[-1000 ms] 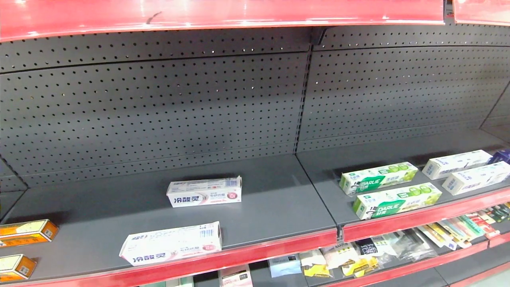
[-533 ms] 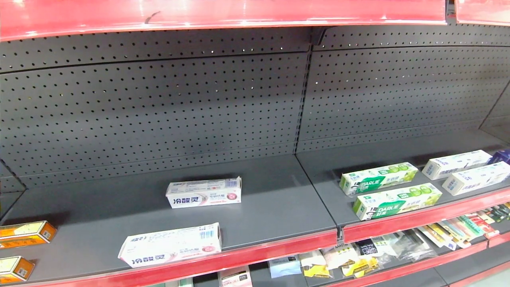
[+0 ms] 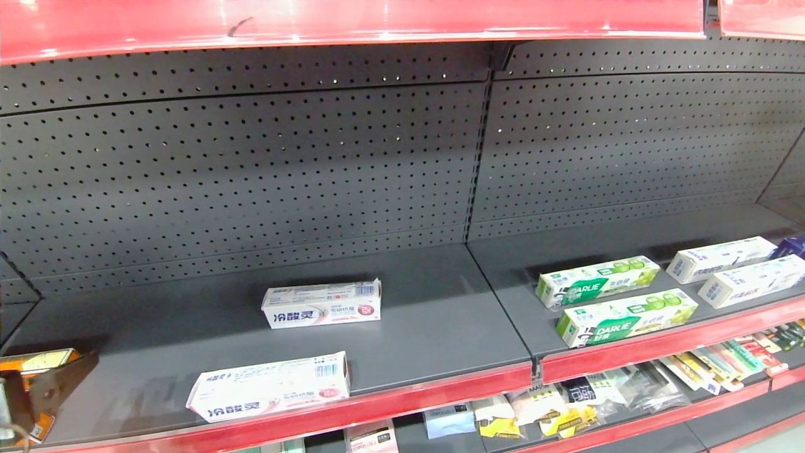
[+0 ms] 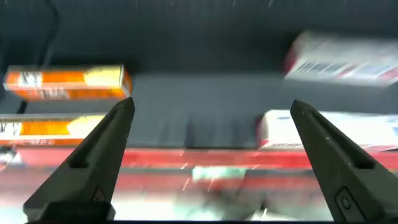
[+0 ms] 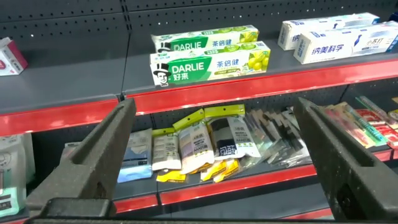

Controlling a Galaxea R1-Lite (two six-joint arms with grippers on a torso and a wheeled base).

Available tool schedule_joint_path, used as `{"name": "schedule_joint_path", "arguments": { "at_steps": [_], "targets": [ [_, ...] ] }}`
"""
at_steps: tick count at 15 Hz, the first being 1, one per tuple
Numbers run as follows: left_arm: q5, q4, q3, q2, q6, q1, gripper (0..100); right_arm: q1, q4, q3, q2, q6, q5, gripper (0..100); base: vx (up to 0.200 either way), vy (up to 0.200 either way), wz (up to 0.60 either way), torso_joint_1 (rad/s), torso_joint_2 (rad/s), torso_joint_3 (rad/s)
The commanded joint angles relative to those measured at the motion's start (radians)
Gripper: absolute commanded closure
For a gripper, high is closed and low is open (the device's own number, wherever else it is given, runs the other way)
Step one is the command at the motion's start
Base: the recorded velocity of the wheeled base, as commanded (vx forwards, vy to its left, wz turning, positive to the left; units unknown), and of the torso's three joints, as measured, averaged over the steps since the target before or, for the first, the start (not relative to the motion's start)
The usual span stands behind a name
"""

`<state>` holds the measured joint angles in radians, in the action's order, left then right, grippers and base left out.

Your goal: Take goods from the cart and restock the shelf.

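As I look through the head camera: the shelf [image 3: 440, 314] is a grey deck with a red front lip, backed by a perforated panel [image 3: 251, 176]
Left hand [image 4: 211, 104]: released, fingers spread wide with nothing between them; I have it facing the shelf's left end, about level with the red lip, and in the head view it sits dark and blurred at the lower left corner, in front of the orange boxes
Right hand [image 5: 214, 102]: released as well and empty, facing the tier below the shelf
Orange boxes [image 4: 68, 82]: two, lying flat at the shelf's far left, one behind the other, the front one at the lip
White-and-pink boxes [image 3: 322, 304]: two in the left bay, lying flat; one at mid-depth, the other near the lip, apart from each other
Green boxes [image 3: 597, 280]: two in the right bay, lying parallel and near each other, the front one by the lip
White-and-blue boxes [image 3: 720, 258]: two more, just right of the green boxes, likewise parallel
Packets [image 5: 205, 140]: a crowded row of small pouches on the lower tier, beneath the green boxes
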<state>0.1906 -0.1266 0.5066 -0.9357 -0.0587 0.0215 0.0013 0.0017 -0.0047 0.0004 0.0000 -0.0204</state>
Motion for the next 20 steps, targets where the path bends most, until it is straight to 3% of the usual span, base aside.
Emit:
{"name": "schedule_joint_path", "arguments": {
  "at_steps": [1,3,5,9,12,18,20],
  "targets": [
    [0.016,-0.027,0.063,-0.285,0.050,0.034,0,0.000,0.000,0.000,0.000,0.000,0.000,0,0.000,0.000,0.00,0.000,0.00,0.000],
    [0.016,-0.021,0.061,-0.347,0.074,0.038,0,0.000,0.000,0.000,0.000,0.000,0.000,0,0.000,0.000,0.00,0.000,0.00,0.000],
    [0.016,-0.022,0.061,-0.379,0.079,0.055,0,0.000,0.000,0.000,0.000,0.000,0.000,0,0.000,0.000,0.00,0.000,0.00,0.000],
    [0.015,-0.008,0.007,-0.422,0.174,0.086,0,0.000,0.000,0.000,0.000,0.000,0.000,0,0.000,0.000,0.00,0.000,0.00,0.000],
    [-0.025,0.039,-0.023,-0.446,0.171,0.083,0,0.000,0.000,0.000,0.000,0.000,0.000,0,0.000,0.000,0.00,0.000,0.00,0.000],
    [-0.027,0.044,-0.034,-0.480,0.171,0.071,0,0.000,0.000,0.000,0.000,0.000,0.000,0,0.000,0.000,0.00,0.000,0.00,0.000],
    [-0.028,0.087,-0.036,-0.509,0.162,0.051,0,0.000,0.000,0.000,0.000,0.000,0.000,0,0.000,0.000,0.00,0.000,0.00,0.000]
  ]
}}
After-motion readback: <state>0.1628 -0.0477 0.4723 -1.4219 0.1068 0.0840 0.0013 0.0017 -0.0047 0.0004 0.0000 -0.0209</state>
